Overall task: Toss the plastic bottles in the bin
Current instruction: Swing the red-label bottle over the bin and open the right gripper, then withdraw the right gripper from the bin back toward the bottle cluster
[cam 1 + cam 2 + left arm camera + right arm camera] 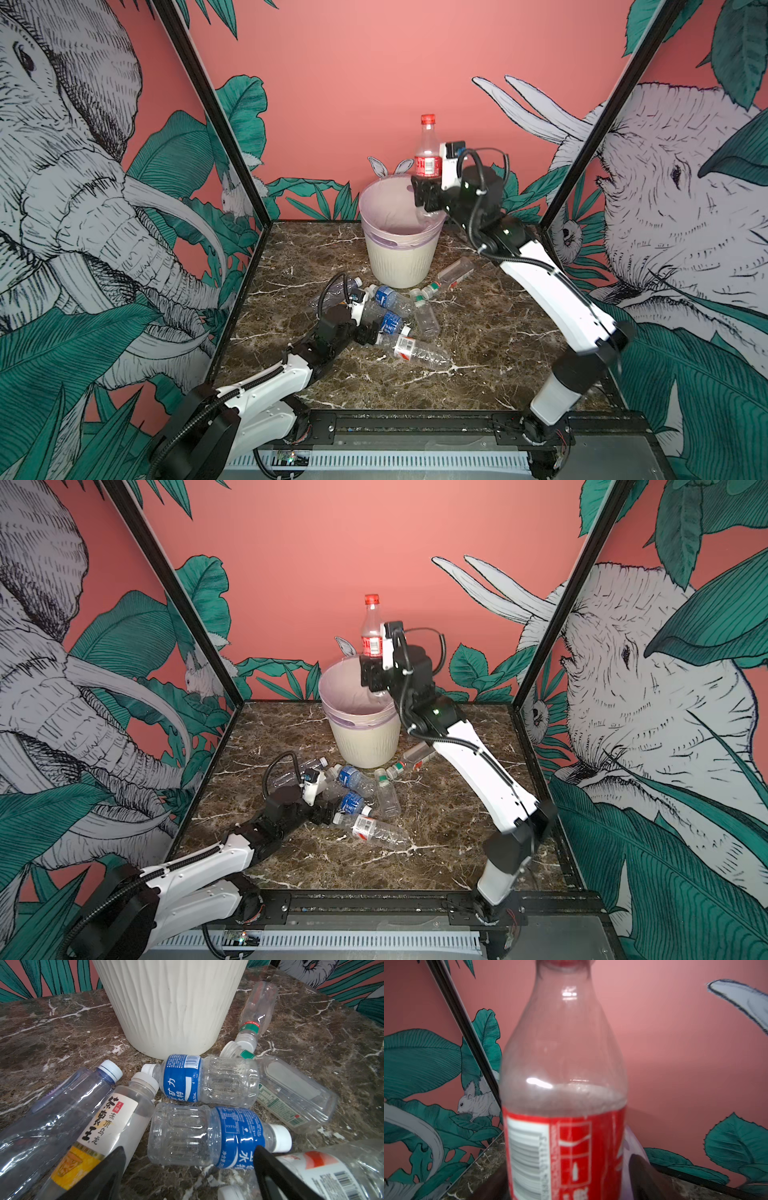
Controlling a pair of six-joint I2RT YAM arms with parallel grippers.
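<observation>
Backdrop: pink walls (353,62) printed with elephants and green leaves.
Surface: brown marble counter (490,340) with white veins.
Bin: cream and ribbed, with a lilac liner over the rim; the bin (399,257) stands upright at the back middle of the counter.
Raised item: the red bottle (428,141), clear with a red cap and label, is upright in the air over the bin's right rim. Its base shows just below the jaws.
Right arm: the right gripper (428,193) flanks the red bottle's lower half. The wrist view shows dark fingers (645,1176) close on either side of the label. Clamped or let go, I cannot tell.
Loose items: several bottles (415,349) lie on their sides in a cluster just in front of the bin, many of them touching.
Left arm: the left gripper (189,1149) is low at the cluster's near-left edge, jaws spread wide and holding nothing. A blue-label bottle (207,1136) lies crosswise just ahead of its tips.
</observation>
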